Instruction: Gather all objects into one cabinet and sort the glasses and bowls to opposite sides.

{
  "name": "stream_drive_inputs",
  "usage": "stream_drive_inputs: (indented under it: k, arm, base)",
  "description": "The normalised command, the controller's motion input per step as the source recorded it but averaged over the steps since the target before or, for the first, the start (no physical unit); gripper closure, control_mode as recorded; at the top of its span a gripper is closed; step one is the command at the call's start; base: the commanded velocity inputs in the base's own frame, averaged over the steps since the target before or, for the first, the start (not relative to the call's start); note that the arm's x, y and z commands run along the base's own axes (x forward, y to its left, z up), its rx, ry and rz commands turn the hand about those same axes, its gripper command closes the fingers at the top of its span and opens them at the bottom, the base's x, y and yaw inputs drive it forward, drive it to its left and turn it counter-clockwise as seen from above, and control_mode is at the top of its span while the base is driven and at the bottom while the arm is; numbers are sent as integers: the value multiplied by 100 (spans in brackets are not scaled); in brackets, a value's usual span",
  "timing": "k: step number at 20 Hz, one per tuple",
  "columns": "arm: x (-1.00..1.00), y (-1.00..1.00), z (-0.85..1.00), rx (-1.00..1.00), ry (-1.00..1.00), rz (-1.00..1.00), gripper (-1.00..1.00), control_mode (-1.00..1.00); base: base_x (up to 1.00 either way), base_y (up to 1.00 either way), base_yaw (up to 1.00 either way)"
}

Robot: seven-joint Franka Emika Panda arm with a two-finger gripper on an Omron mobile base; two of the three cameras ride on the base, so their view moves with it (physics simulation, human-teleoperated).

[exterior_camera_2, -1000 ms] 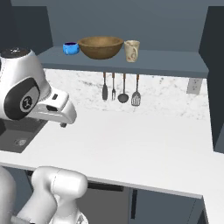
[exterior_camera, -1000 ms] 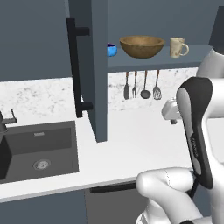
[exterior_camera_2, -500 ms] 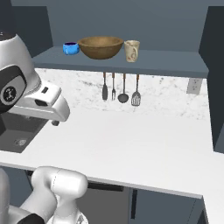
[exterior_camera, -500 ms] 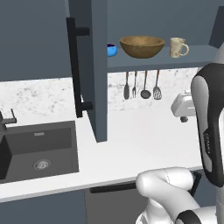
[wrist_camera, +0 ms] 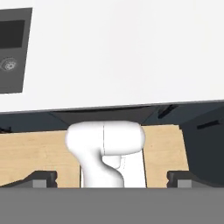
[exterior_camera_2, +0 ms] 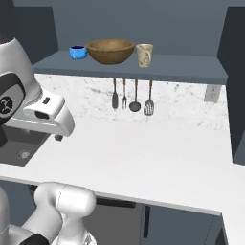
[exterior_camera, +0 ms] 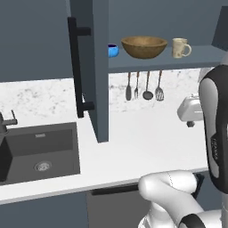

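Blue bowl [exterior_camera: 113,50], wooden bowl [exterior_camera: 144,46] and beige mug [exterior_camera: 180,47] in a row inside open cabinet [exterior_camera: 99,71].

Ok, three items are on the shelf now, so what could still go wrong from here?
1. The beige mug stands right against the wooden bowl; setting another cup beside it could knock either one.
2. The open cabinet door juts over the counter, so a wide arm swing might strike it.
3. The blue bowl sits near the wooden bowl, so a nudge could knock them together.
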Motion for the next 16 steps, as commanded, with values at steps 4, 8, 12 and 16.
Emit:
stream_drive_inputs:
  k: [4,8,12,16]
  arm:
    - [0,0,0,0,0,0,-100,100]
    - [0,0,0,0,0,0,-100,100]
    - [0,0,0,0,0,0,-100,100]
    - [0,0,0,0,0,0,-100,100]
  base:
    - [-97,8,9]
    - [-95,37,22]
    - [-42,49,34]
    - [-17,51,47]
